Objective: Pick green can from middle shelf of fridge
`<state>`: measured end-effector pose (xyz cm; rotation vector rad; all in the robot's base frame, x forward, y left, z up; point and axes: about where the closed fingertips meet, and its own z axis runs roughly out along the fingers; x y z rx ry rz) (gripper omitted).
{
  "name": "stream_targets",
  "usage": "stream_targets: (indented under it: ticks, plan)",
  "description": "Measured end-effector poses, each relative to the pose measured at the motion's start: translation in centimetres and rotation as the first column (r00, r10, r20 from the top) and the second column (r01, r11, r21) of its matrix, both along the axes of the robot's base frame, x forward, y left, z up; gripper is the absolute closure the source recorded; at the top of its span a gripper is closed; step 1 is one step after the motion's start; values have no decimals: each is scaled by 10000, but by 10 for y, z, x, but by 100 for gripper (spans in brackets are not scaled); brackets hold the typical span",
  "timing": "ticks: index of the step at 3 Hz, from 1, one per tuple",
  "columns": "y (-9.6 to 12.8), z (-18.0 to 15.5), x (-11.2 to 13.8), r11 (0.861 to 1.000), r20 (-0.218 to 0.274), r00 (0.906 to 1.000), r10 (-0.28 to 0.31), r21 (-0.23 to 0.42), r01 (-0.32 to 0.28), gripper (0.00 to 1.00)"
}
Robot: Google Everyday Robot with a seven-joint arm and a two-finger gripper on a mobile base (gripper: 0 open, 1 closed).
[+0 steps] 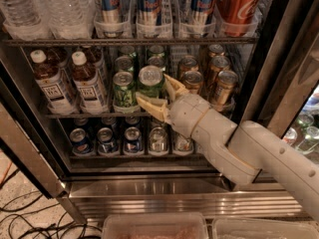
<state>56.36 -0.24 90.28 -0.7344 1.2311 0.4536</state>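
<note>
Fridge fills the view, steel frame around a dark inside packed with drinks. From the lower right a pale arm reaches in to the middle shelf, a wire rack across the full width. On the rack above stand water bottles and, at the far right, a red can. Tea bottles hold the left of the middle shelf and gold-brown cans the right. The gripper is at the front centre of that shelf, one of its tan fingers below and to the left of the green can and the other at its right, pinching it between them. The green can is held above the shelf's front edge, its silver top tilted toward the camera, just beside a second green can on its left. Blue cans line the rack below.
</note>
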Motion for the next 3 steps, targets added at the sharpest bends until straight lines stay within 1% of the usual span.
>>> stream_targets:
  ticks: [1,2,3]
  plan:
    - [4,-20,-22,9937,-331,9938,1058,-343,-1069,100]
    - [2,-41,-45,9758,-1012,9721,2117,-341,-2160,100]
    - [-2,-45,-66,9458,-1798,9310,3178,-90,-3246,100]
